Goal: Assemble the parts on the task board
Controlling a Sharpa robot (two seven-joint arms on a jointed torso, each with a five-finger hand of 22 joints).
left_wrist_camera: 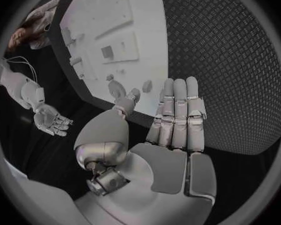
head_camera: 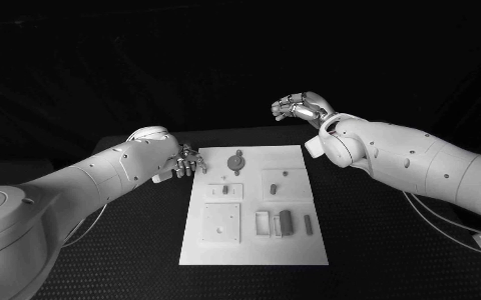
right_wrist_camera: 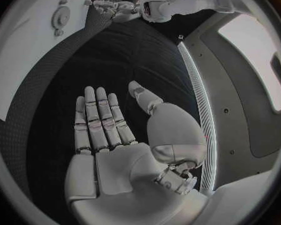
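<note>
Board [head_camera: 256, 244] mid-table; left hand [head_camera: 188, 161] just beside its far left corner; right hand [head_camera: 297, 109] beyond its far right corner.

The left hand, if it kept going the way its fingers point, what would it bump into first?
Probably the task board. In the left wrist view the left hand lies open, its fingers aimed at the board's left edge, with only bare table between. Height is hard to judge.

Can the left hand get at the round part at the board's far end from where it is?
Probably yes: the left hand is open beside the task board, and only a small upright part lies between it and the round part.
</note>
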